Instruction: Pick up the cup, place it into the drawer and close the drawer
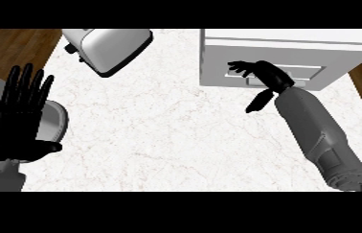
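The left hand rests open at the view's left edge, fingers straight and up, holding nothing, above a grey plate on the marble surface; it has no part in this step. Farther off, the right hand is against the drawer front, fingers loosely spread toward the handle and gripping nothing. No cup shows and the drawer looks nearly shut, so the cup is probably inside; push squarely on the front, fingers clear of the seam, well away from the toaster.
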